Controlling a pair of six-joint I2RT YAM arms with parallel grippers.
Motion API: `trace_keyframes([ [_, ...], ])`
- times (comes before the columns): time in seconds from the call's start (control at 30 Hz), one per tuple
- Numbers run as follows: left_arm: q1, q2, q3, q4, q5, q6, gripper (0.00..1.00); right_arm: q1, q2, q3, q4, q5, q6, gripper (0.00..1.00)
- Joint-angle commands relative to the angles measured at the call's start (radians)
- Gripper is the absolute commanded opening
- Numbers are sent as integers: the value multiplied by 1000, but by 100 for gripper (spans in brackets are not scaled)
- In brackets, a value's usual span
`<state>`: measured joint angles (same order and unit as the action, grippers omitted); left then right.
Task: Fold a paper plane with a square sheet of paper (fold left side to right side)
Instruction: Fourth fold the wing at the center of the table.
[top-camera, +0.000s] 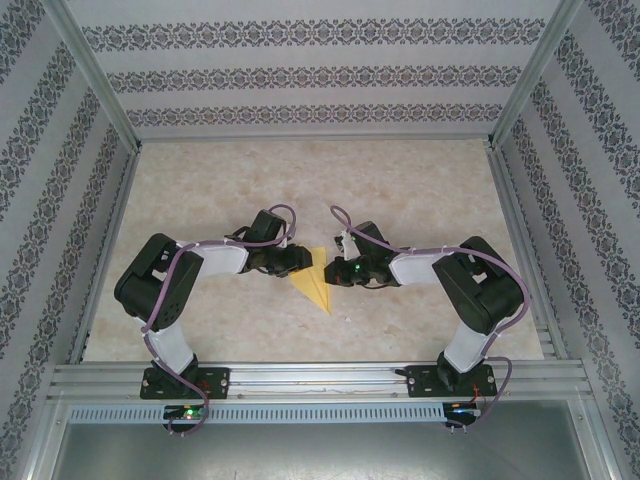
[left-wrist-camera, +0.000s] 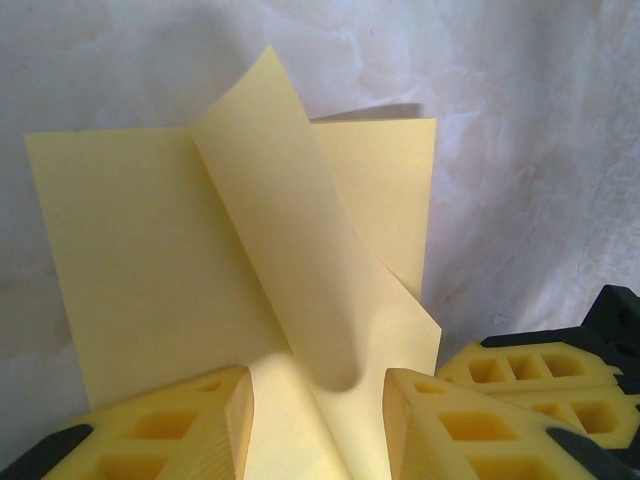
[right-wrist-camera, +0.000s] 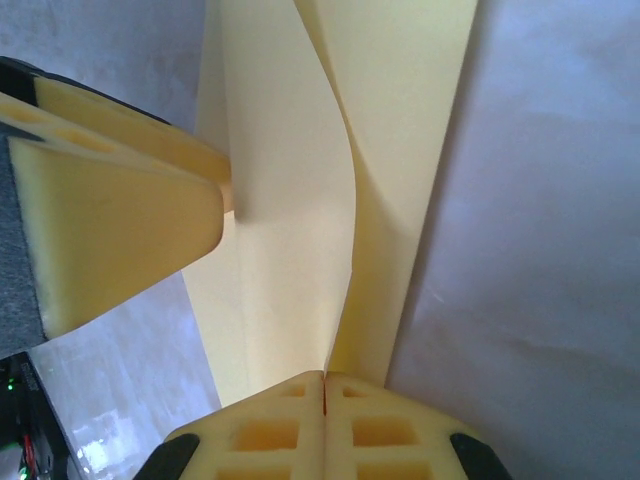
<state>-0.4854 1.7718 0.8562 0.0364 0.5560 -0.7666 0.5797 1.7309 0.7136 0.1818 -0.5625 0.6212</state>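
Note:
The yellow sheet of paper (top-camera: 313, 283) lies mid-table as a pointed triangle between both grippers. In the left wrist view the sheet (left-wrist-camera: 130, 260) lies flat with one flap (left-wrist-camera: 290, 230) lifted and curling over. My left gripper (left-wrist-camera: 318, 425) stands open low over the left edge of the paper, which passes between its fingers (left-wrist-camera: 190, 420). My right gripper (right-wrist-camera: 323, 385) is shut on the edge of the raised flap (right-wrist-camera: 390, 200), with its fingers (left-wrist-camera: 530, 370) just right of the left gripper. From above, the left gripper (top-camera: 300, 260) and right gripper (top-camera: 335, 270) nearly meet. The paper plane is not yet folded.
The marble-patterned tabletop (top-camera: 420, 190) stretches behind and to both sides of the paper. Patterned walls (top-camera: 320, 75) enclose three sides. An aluminium rail (top-camera: 320, 378) runs along the near edge, carrying both arm bases.

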Motion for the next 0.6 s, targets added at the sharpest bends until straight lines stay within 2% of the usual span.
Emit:
trace_keyframes([
  [0.0,-13,-4,8,-60,-34,21,39,-4,12,23,-25,24,-32,4],
  [0.57,-14,-3,9,-55,-29,17,40,-3,51,24,-52,52,-40,3],
])
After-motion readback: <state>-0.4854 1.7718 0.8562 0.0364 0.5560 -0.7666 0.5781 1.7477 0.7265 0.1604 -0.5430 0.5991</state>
